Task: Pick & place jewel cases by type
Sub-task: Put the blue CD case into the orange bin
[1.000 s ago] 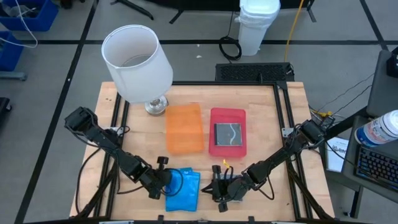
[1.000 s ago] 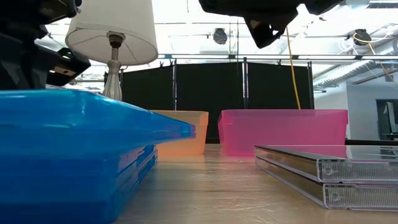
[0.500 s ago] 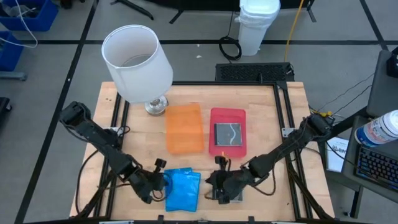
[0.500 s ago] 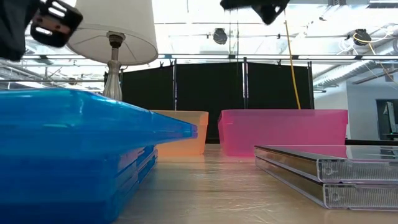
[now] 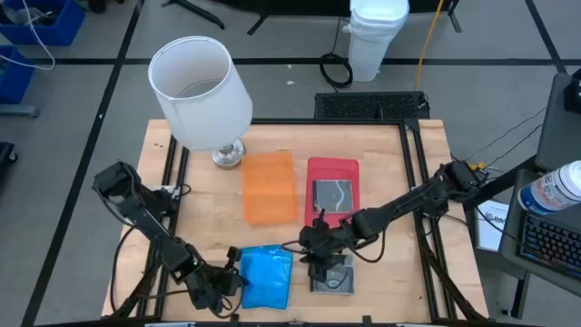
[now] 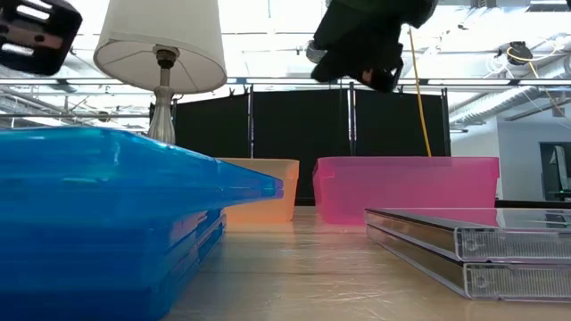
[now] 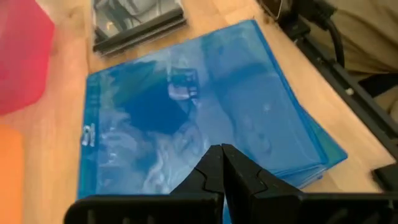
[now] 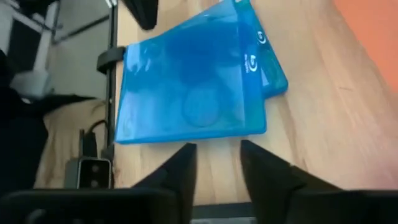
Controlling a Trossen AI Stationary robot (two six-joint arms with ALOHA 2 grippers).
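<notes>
Both arms have shifted since a moment ago: the right gripper (image 5: 320,255) has moved away from the clear jewel cases (image 5: 330,274) toward the red tray (image 5: 331,169), fingers (image 8: 181,167) now spread and empty, while the left gripper (image 5: 229,283) has drawn back, fingers pressed together, holding nothing. Blue jewel cases (image 5: 266,276) sit stacked (slightly fanned) below the orange tray (image 5: 270,186); another dark case lies inside the red tray.

A lab or workshop: taped grey floor (image 5: 82,182), blue storage bins (image 5: 41,20), black curtain partition (image 6: 303,143), exposed ceiling ducts (image 6: 517,53), and a keyboard (image 5: 552,243) beside the wooden surface (image 5: 390,163).
</notes>
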